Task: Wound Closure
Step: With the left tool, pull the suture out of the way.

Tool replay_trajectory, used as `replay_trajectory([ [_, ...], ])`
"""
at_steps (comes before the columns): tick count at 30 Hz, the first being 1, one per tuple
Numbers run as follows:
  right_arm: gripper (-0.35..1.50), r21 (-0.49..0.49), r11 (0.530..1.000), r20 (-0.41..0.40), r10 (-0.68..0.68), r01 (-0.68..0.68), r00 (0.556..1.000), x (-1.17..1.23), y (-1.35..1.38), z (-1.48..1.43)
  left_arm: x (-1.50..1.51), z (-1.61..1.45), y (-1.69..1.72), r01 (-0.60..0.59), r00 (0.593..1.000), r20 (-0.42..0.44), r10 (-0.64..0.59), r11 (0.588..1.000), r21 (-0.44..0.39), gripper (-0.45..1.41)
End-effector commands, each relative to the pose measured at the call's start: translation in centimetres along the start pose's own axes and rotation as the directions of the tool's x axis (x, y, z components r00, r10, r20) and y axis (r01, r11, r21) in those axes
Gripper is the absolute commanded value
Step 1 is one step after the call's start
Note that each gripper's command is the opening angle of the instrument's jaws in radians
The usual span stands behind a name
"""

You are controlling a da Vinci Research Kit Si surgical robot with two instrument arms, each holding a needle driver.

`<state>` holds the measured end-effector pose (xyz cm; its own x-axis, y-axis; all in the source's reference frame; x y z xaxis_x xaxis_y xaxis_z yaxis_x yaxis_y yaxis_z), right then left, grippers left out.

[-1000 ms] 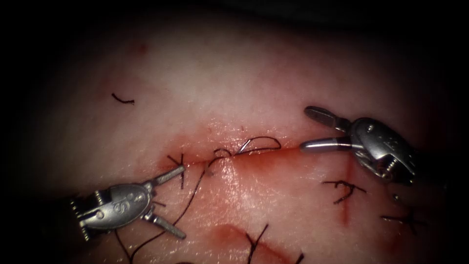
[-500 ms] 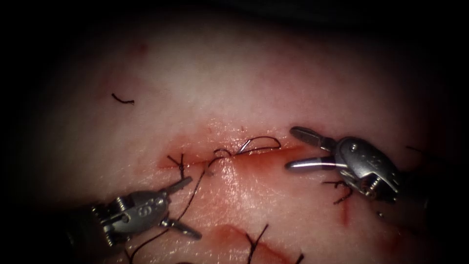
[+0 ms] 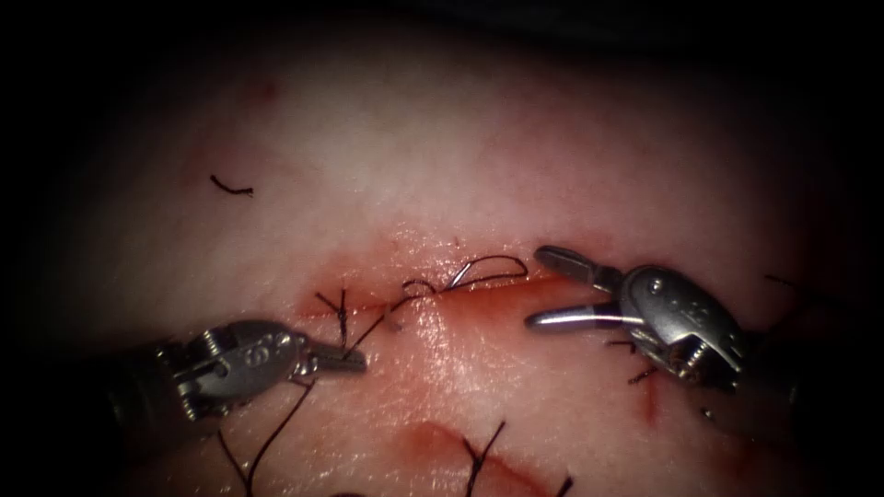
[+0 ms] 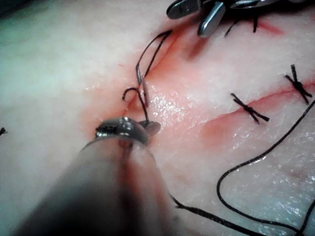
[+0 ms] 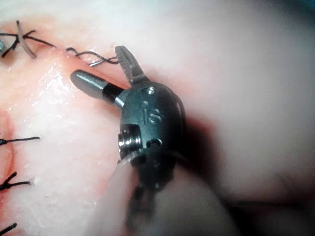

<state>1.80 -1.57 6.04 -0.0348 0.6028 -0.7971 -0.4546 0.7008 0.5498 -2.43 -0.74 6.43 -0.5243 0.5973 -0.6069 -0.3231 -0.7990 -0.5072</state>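
The cut (image 3: 497,287) runs across the tissue (image 3: 414,156), wet with red fluid. A short silvery arc of the needle (image 3: 468,270) shows at the cut's middle, only its lower part in the tissue; it also appears in the left wrist view (image 4: 142,88). Dark thread (image 3: 502,261) loops from it and trails down to the left. My left tool (image 3: 343,362) lies below the cut's left end, jaws shut on the thread (image 3: 368,329); its tip (image 4: 150,129) meets the thread. My right tool (image 3: 534,285) sits just right of the needle, jaws open (image 5: 96,63), holding nothing.
A tied stitch (image 3: 341,308) crosses the cut's left end. More knotted stitches sit on other cuts at the lower middle (image 3: 483,451) and beside the right tool (image 3: 645,373). A loose cut end of thread (image 3: 230,189) lies on the upper left tissue.
The left tool's jaws have closed on the thread after shifting toward it. The right tool has moved left and down toward the needle, staying open.
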Motion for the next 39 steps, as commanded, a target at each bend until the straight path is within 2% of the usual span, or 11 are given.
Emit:
replay_trajectory([
  [1,1.46,0.002,1.000,-0.002,-0.001,0.001,1.000,-0.06,-0.03,0.09,0.10,0.04,-0.04,-0.018,1.000,-0.018,0.019,1.000,0.009,-0.45],
  [5,1.46,0.001,1.000,-0.002,0.003,-0.003,1.000,-0.07,-0.04,0.09,0.49,-0.13,0.11,-0.104,0.993,-0.057,0.107,0.993,0.050,-0.45],
  [7,1.46,0.001,1.000,-0.002,0.009,-0.009,1.000,-0.08,-0.04,0.09,0.55,-0.15,0.16,-0.109,0.992,-0.061,0.112,0.992,0.059,-0.45],
  [12,1.45,0.004,1.000,-0.003,0.019,-0.019,1.000,-0.09,-0.05,0.10,0.80,-0.23,0.65,-0.180,0.977,-0.103,0.186,0.982,0.063,-0.45],
  [18,1.45,0.007,1.000,-0.004,0.028,-0.028,1.000,-0.12,-0.07,0.10,0.96,-0.36,1.12,-0.231,0.963,-0.123,0.238,0.971,0.066,-0.45],
  [22,1.45,0.017,0.999,-0.007,0.036,-0.036,0.999,-0.15,-0.09,0.12,1.01,-0.26,1.45,-0.241,0.959,-0.136,0.249,0.968,0.070,-0.45],
  [24,1.45,0.021,0.999,-0.008,0.040,-0.039,0.999,-0.17,-0.10,0.14,0.97,-0.12,1.54,-0.247,0.956,-0.137,0.258,0.965,0.088,-0.01],
  [27,1.45,0.024,0.999,-0.009,0.037,-0.037,0.999,-0.18,-0.12,0.15,0.83,0.09,1.60,-0.261,0.952,-0.138,0.274,0.960,0.104,0.78],
  [29,1.45,0.025,0.999,-0.006,0.042,-0.042,0.999,-0.19,-0.12,0.14,0.75,0.15,1.55,-0.267,0.950,-0.137,0.281,0.958,0.108,1.11],
  [34,1.45,0.027,0.999,-0.006,0.046,-0.046,0.999,-0.21,-0.12,0.12,0.56,-0.08,1.36,-0.275,0.951,-0.110,0.288,0.954,0.121,1.31],
  [39,1.45,0.030,0.998,0.007,0.056,-0.056,0.998,-0.26,-0.15,0.14,0.38,-0.47,1.27,-0.288,0.949,-0.101,0.298,0.952,0.100,1.23],
])
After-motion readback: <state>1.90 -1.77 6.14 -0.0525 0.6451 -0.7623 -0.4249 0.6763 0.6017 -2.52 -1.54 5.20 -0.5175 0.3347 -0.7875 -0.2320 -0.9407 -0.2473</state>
